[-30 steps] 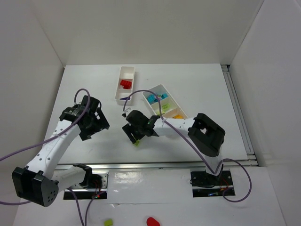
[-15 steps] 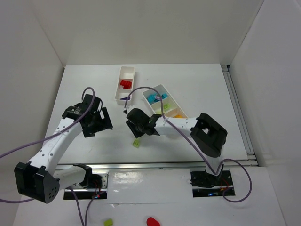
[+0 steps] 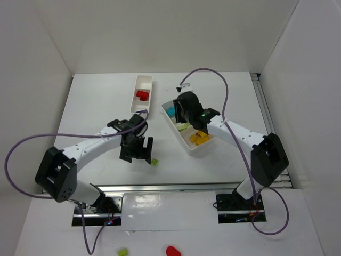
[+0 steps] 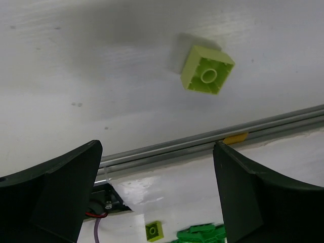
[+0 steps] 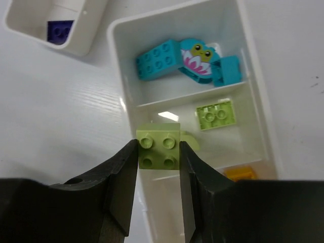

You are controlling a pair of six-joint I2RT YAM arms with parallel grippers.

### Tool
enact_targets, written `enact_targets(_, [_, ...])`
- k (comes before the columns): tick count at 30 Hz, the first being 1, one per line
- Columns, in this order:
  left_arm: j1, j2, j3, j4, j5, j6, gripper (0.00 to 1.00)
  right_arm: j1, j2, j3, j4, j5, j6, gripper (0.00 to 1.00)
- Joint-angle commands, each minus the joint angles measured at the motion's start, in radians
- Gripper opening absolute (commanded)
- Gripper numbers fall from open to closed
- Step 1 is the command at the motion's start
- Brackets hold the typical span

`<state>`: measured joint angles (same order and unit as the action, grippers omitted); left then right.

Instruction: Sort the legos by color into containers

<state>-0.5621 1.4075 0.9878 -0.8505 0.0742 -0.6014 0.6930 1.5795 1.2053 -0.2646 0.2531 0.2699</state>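
My right gripper (image 5: 158, 154) is shut on a light green lego (image 5: 158, 144) and holds it over the middle compartment of the right white tray (image 5: 119, 61). That tray (image 3: 178, 100) holds cyan legos (image 5: 162, 58), a light green lego (image 5: 216, 114) and yellow-orange legos (image 3: 200, 138). The left tray (image 3: 144, 81) holds red legos (image 3: 141, 95) and a dark purple one (image 5: 61, 30). Another light green lego (image 4: 207, 70) lies on the table (image 3: 154, 161), underside up. My left gripper (image 4: 157, 197) is open and empty just beside it (image 3: 136, 150).
A metal rail (image 4: 202, 139) runs along the table's front edge, close to the loose lego. Below the edge lie green pieces (image 4: 202, 234) and a red piece (image 3: 173, 249). White walls close in the table on three sides.
My right gripper has swung from the front middle of the table back to above the right tray. My left gripper has moved right, towards the light green lego on the table.
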Motion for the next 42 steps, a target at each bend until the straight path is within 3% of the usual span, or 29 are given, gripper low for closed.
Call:
enact_targets(1, [-0.087, 0.053, 0.040, 0.013, 0.024, 0.028, 1.00, -0.033, -0.009, -0.016, 0.005, 0.011, 0.009, 0.42])
enact_targets(2, [-0.103, 0.089, 0.067, 0.022, 0.024, 0.037, 1.00, -0.050, 0.005, -0.003, 0.005, 0.011, 0.009, 0.48])
enact_targets(3, [-0.134, 0.108, 0.078, 0.022, 0.012, 0.037, 1.00, -0.064, 0.014, 0.008, -0.008, 0.011, 0.009, 0.65])
enact_targets(8, [-0.186, 0.212, 0.155, 0.033, -0.007, 0.046, 1.00, -0.085, -0.013, 0.017, -0.030, 0.048, 0.018, 0.88])
enact_targets(21, [-0.220, 0.415, 0.232, 0.064, -0.117, 0.028, 0.74, -0.225, -0.265, -0.064, -0.133, 0.104, 0.028, 0.88])
enact_targets(23, [-0.220, 0.415, 0.242, 0.064, -0.135, 0.028, 0.67, -0.236, -0.283, -0.064, -0.142, 0.114, 0.028, 0.88])
enact_targets(25, [-0.220, 0.415, 0.293, 0.045, -0.149, 0.028, 0.51, -0.236, -0.300, -0.064, -0.162, 0.124, 0.028, 0.88])
enact_targets(28, [-0.220, 0.397, 0.374, -0.002, -0.183, 0.037, 0.42, -0.257, -0.326, -0.064, -0.188, 0.146, 0.028, 0.88])
enact_targets(34, [-0.220, 0.377, 0.612, -0.093, -0.205, 0.071, 0.39, -0.320, -0.380, -0.044, -0.232, 0.172, -0.004, 0.88])
enact_targets(42, [-0.200, 0.562, 0.958, -0.124, -0.183, 0.115, 0.39, -0.401, -0.441, -0.035, -0.291, 0.163, -0.005, 0.88])
